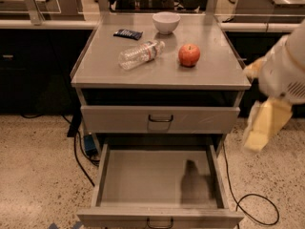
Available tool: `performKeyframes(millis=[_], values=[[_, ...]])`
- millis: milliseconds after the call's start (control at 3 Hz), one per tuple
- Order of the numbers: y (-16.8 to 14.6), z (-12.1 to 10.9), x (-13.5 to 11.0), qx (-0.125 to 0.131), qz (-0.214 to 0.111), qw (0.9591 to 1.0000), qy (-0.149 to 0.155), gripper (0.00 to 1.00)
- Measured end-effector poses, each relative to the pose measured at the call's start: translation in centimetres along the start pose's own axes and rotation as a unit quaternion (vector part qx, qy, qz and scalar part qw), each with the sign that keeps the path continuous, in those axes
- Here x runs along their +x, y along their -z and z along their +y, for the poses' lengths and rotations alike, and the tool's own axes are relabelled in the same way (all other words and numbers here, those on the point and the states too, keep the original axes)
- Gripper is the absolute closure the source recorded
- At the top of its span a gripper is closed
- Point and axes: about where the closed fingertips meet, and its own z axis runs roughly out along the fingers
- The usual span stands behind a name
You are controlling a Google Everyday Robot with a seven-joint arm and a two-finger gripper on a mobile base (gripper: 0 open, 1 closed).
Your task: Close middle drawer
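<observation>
The wide, shallow grey metal middle drawer (119, 218) stands pulled far out of the grey metal cabinet (86, 109), its low front panel at the bottom edge of the view with the small dark bail handle (159, 223) at its centre. Its grey floor is bare apart from a dark shadow towards the right side. Above it sits the taller-fronted grey drawer (200, 119), which carries the same kind of handle.

The robot's pale yellowish hand (259, 133) hangs in the air off the cabinet's right side, below a bulky white arm segment (286, 70). It is roughly level with the upper drawer front and touches neither drawer. It is smeared in this view, but its fingers are apart, and it seems to hold nothing.

On the grey worktop (214, 73) a round white bowl (166, 22) stands at the back, with a small dark blue packet (127, 34) to its left. A clear plastic bottle (140, 54) lies on its side near the middle, and a red apple (189, 55) sits just to its right (apart from it, not touching). A black cable (259, 209) loops over the speckled floor (38, 175) beside the open drawer.
</observation>
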Motion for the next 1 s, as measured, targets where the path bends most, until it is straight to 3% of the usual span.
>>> performKeyframes(millis=[333, 667, 1000], values=[[-7.0, 3.1, 0.5, -0.035, -0.045, 0.9982, -0.016, 0.0], [-15.3, 6.9, 2.7, -0.095, -0.049, 0.9929, -0.054, 0.0], [-15.2, 6.9, 2.7, -0.094, -0.049, 0.993, -0.053, 0.0]])
